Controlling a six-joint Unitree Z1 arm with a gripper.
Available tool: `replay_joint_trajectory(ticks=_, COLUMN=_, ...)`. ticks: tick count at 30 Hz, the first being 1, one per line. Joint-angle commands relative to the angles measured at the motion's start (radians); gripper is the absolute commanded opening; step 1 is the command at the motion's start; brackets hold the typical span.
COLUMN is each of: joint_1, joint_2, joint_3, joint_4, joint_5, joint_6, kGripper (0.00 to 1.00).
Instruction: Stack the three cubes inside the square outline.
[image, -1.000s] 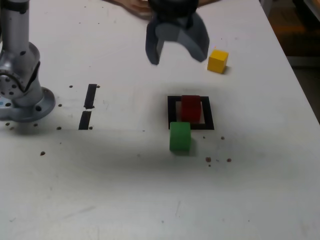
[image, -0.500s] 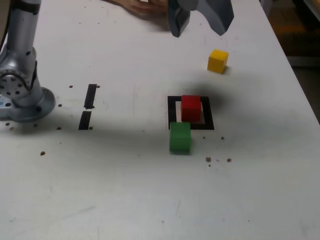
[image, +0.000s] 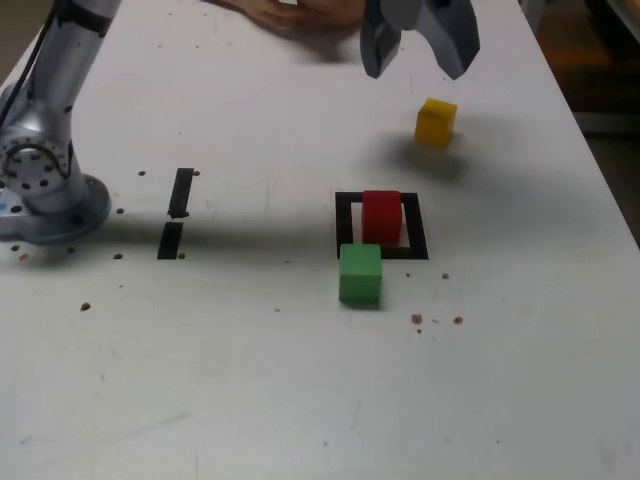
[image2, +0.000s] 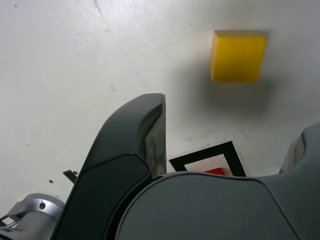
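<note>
No text, label, brand, number or sign can be read anywhere in either view (the cubes' faces are plain colour, and the white table carries only unmarked black tape).

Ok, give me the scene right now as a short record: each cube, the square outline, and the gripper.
red cube: inside the square outline, on the table
green cube: on the table just in front of the outline, touching its near edge, not stacked
yellow cube: alone on the table, beyond the outline, to the exterior view's right
gripper: open, empty, above the table near the yellow cube
stack: none yet
</note>
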Motion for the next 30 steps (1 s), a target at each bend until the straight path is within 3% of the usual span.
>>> replay_joint_trajectory(ticks=1, joint_1=0.001, joint_2=0.015, joint_3=-0.009, joint_4=-0.004, joint_5=0.000, joint_6=-0.005, kGripper=0.92)
replay_joint_trajectory(ticks=30, joint_1=0.031, joint_2=0.212, joint_3=-0.090, joint_4=-0.069, joint_5=-0.057, joint_6=-0.037, kGripper=0.92)
